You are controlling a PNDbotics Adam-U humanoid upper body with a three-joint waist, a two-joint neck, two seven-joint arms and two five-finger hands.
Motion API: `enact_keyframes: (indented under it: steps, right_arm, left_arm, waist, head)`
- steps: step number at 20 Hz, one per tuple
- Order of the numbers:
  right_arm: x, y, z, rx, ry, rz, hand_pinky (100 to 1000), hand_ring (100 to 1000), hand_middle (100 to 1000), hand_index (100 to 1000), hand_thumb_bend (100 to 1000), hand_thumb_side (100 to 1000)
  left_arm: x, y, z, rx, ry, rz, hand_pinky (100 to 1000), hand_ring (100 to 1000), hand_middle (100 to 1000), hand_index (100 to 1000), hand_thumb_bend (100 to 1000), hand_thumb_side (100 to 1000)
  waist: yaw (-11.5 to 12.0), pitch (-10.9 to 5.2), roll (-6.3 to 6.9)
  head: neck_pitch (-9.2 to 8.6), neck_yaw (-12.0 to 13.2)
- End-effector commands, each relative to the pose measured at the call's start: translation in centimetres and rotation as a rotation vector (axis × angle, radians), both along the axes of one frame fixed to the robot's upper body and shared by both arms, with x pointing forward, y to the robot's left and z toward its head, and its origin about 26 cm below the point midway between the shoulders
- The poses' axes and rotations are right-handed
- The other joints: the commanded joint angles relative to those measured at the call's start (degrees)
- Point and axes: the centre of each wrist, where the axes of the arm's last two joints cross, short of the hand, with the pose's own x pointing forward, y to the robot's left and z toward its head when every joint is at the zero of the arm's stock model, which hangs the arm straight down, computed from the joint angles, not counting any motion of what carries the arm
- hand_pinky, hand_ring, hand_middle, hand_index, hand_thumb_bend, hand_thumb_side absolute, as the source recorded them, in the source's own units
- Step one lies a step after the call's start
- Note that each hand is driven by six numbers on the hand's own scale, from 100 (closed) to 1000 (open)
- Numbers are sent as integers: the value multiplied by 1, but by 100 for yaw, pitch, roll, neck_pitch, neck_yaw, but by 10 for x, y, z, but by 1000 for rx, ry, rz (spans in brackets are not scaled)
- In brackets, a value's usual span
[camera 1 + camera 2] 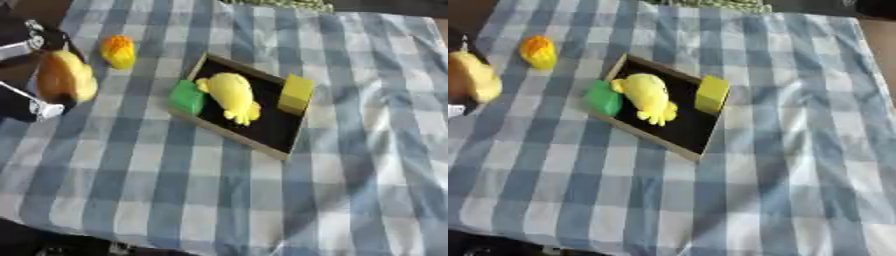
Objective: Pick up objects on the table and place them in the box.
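— Fingers first, far left: what's the left hand (pixel 35 60) doing?
— Its black fingers (pixel 45 107) curl round a yellow-orange rounded object (pixel 66 77), holding it at the table's left edge, above the blue-and-white checked cloth (pixel 350 190).
— Next along?
— A small yellow-and-orange object (pixel 118 51) lies on the cloth, near the held one, apart from the box.
— And the box?
— The shallow dark box (pixel 276 127) sits askew near the middle. A green block (pixel 186 96) rests at its left edge, a yellow toy (pixel 232 95) lies inside just beside it, and a yellow block (pixel 297 93) stands at the right end.
— The right hand?
— Nowhere in either view.
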Motion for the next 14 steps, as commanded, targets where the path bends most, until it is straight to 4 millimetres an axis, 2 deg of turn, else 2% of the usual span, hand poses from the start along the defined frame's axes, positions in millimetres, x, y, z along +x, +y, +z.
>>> enact_keyframes:
  steps: [1, 7, 14]
  right_arm:
    - [-4, -2, 12, -11, -34, -1, 846, 678, 649, 759, 100, 252]
    - [-4, 0, 13, -5, -36, 7, 846, 678, 649, 759, 100, 260]
    - [-3, 4, 17, 7, -52, 28, 846, 679, 650, 759, 100, 255]
  left_arm:
    - [0, -21, 19, -12, -31, -78, 827, 716, 632, 732, 206, 104]
    - [22, -84, 31, -43, -25, -245, 831, 714, 628, 729, 168, 100]
    - [35, -152, 31, -26, -36, -402, 828, 712, 626, 724, 205, 100]
  waist:
    - [5, -100, 101]
    - [-2, -127, 93]
    - [-16, -145, 69]
  head:
    - [5, -46]
    - [4, -37]
    - [-1, -66]
